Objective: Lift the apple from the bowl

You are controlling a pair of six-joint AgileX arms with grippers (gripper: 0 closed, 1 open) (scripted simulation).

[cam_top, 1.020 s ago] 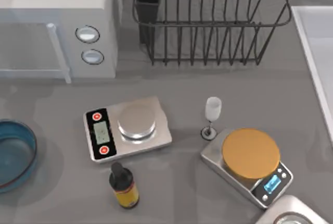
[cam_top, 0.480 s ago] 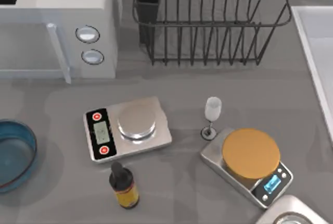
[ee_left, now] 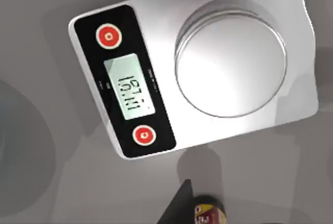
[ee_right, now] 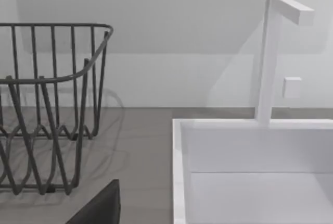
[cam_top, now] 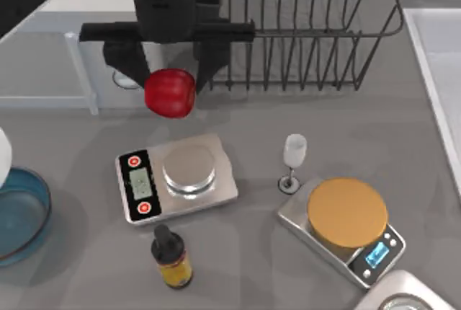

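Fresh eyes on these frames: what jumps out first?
The red apple, held between the fingers of the left end effector high above the table, near the top view's upper left beside the wire rack. Next, the blue bowl at the left edge, with nothing in the part that shows, then the orange-topped scale at lower right.

Our grey counter [cam_top: 374, 130] carries a microwave [cam_top: 79, 50] at its back left corner and a wire rack [cam_top: 295, 29] along the back edge. A sink [cam_top: 439, 72] sits at the right edge. At the left edge we see the bowl [cam_top: 21, 213]. Mid-counter sits a steel scale [cam_top: 176, 178], a dropper bottle [cam_top: 171, 258] just in front of it. A small glass [cam_top: 293, 160] stands beside an orange-topped scale [cam_top: 346, 227] toward the front right. Another scale [cam_top: 403, 295] pokes in at the front right corner.
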